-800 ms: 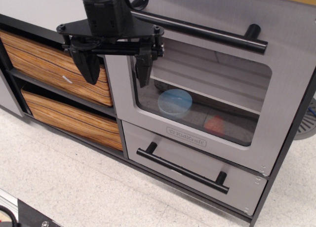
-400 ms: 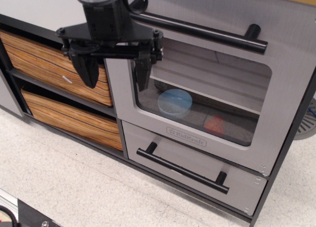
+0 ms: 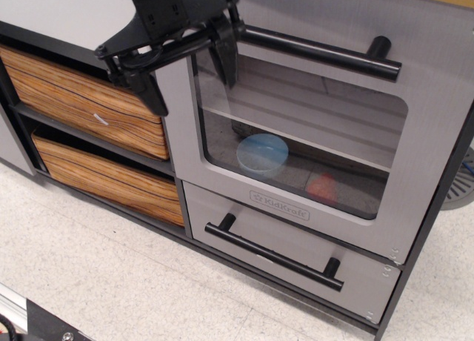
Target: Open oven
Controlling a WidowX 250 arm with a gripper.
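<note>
The grey toy oven (image 3: pixel 433 141) fills the right half of the view. Its door is shut, with a clear rounded window, the embossed logo (image 3: pixel 280 205) below it and a long black bar handle (image 3: pixel 318 50) across the top. My black gripper (image 3: pixel 189 78) hangs in front of the door's upper left corner, tilted, next to the handle's left end. It is open and empty. One finger (image 3: pixel 226 59) lies over the window's corner, the other finger (image 3: pixel 152 96) lies left of the door.
Inside the oven sit a blue bowl (image 3: pixel 261 153) and an orange item (image 3: pixel 322 185). Below is a smaller grey drawer (image 3: pixel 222 204) with a black bar handle (image 3: pixel 274 253). Two wood-grain drawers (image 3: pixel 81 96) are at the left. Speckled floor (image 3: pixel 111 282) lies in front.
My gripper has risen and tilted, its right finger going from mid-window height up to just under the handle's left end. The door has not moved.
</note>
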